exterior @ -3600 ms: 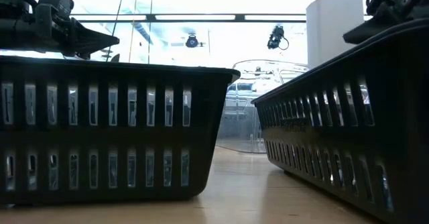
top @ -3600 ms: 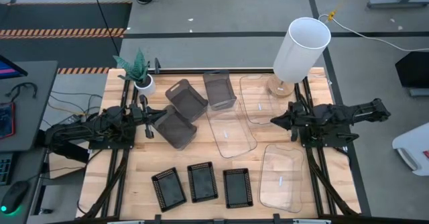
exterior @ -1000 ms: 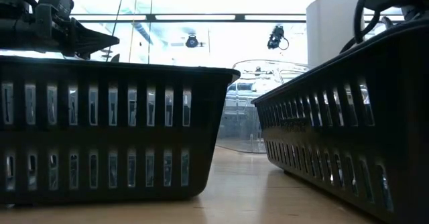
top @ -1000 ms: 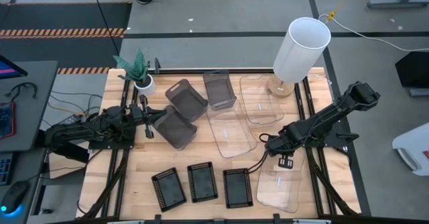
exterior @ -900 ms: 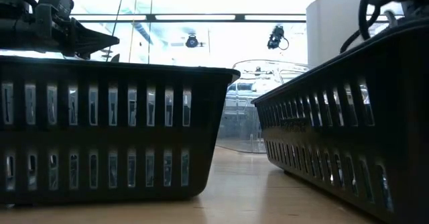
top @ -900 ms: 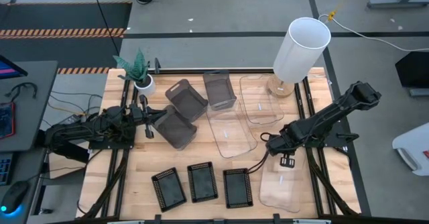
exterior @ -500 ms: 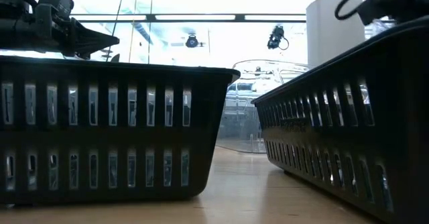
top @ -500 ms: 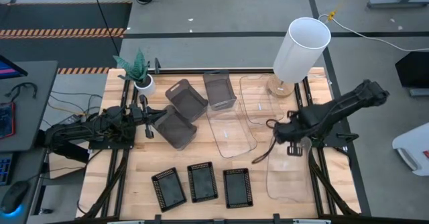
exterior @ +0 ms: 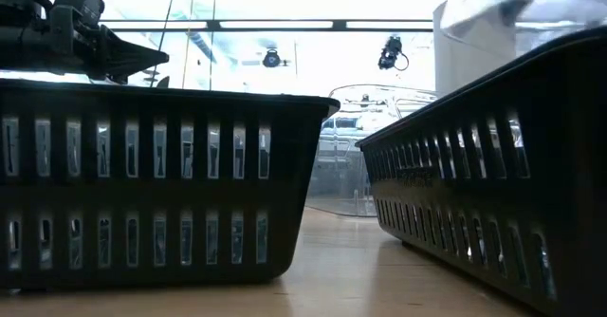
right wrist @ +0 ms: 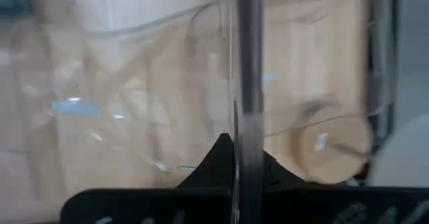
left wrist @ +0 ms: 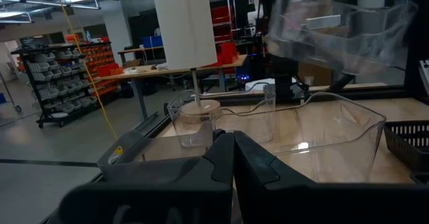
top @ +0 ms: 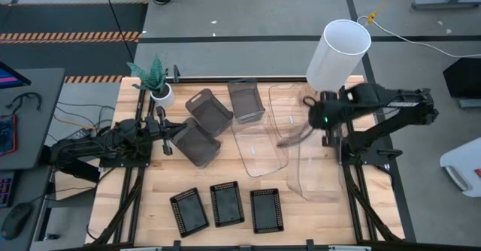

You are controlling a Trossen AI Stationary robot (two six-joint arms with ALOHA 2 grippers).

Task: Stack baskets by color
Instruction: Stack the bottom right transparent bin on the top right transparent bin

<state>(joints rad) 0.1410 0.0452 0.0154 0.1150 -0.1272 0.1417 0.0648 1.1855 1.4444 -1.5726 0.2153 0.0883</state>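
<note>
My right gripper (top: 304, 131) hangs high over the table's right half, shut on a large clear basket (top: 322, 168) that is lifted off the wood. The same basket shows aloft in the left wrist view (left wrist: 335, 23) and at the low view's top right (exterior: 531, 4). Two more clear baskets (top: 259, 146) (top: 289, 108) stand on their bottoms beside it. Three smoky-grey baskets (top: 209, 110) (top: 246, 101) (top: 197, 142) sit at the far middle. Three black mesh baskets (top: 188, 211) (top: 226, 204) (top: 265, 210) line the near edge. My left gripper (top: 167, 142) rests shut at the left. My right gripper pinches the clear basket's wall at its rim (right wrist: 248, 83) between the two fingers, coming steeply from above. The rim edge runs straight out between the fingers (right wrist: 221, 153). The basket hangs tilted below the gripper, clear of the table, its free end toward the near edge.
A tall white cylinder (top: 338, 54) stands at the far right, close behind my right arm. A small potted plant (top: 155, 78) is at the far left corner. Bare wood (top: 316, 217) lies at the near right.
My right gripper has risen and drawn back toward the table's far edge, tipping more steeply downward. The clear basket it holds has been lifted from the near right of the table and now hangs tilted, clear of the wood.
</note>
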